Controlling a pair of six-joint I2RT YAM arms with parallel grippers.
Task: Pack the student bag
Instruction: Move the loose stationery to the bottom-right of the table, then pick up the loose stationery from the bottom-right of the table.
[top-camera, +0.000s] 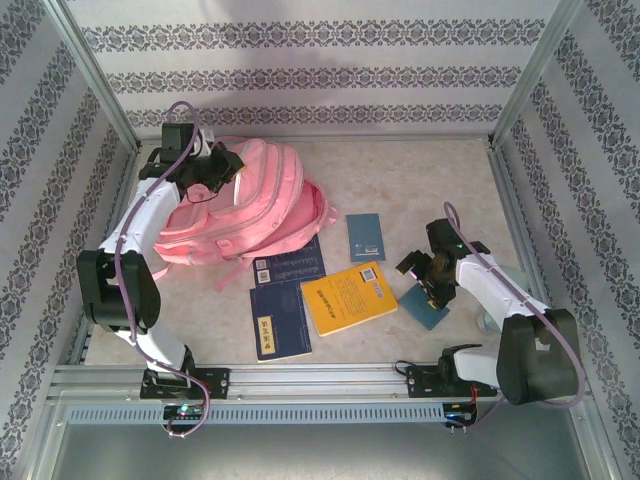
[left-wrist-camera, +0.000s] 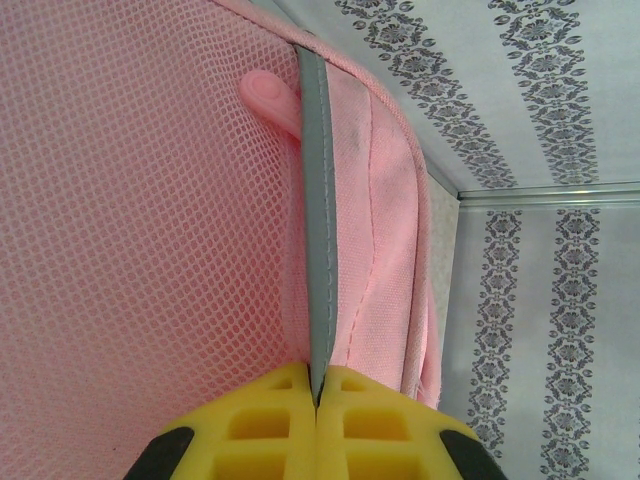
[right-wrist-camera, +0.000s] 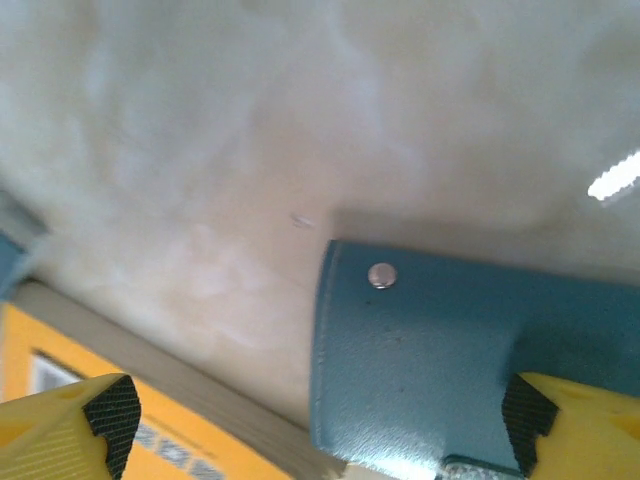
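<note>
Nearest the arm bases, well in front of the bag (top-camera: 262, 205), a navy book (top-camera: 279, 321) lies flat on the table (top-camera: 430, 180). A yellow book (top-camera: 349, 297) lies just beside it on the right. Further right of the bag, the right gripper (top-camera: 428, 277) hangs over a teal case (top-camera: 427, 310). Its fingers (right-wrist-camera: 92, 420) are spread wide, one on each side of the case's studded corner.

A second navy book (top-camera: 291, 265) lies just in front of the bag, with its far corner tucked under the pink fabric. A small teal book (top-camera: 365, 236) lies near the bag's right side, apart from it.

The bag itself lies slumped at the table's far left. At its far left edge the left gripper (top-camera: 226, 170) has its fingers pressed together on the bag's grey strip (left-wrist-camera: 315, 200), pinching it. The strip runs between pink mesh (left-wrist-camera: 130, 250) and plain pink cloth. A pink zip pull (left-wrist-camera: 268, 97) sits against the strip further along.
</note>
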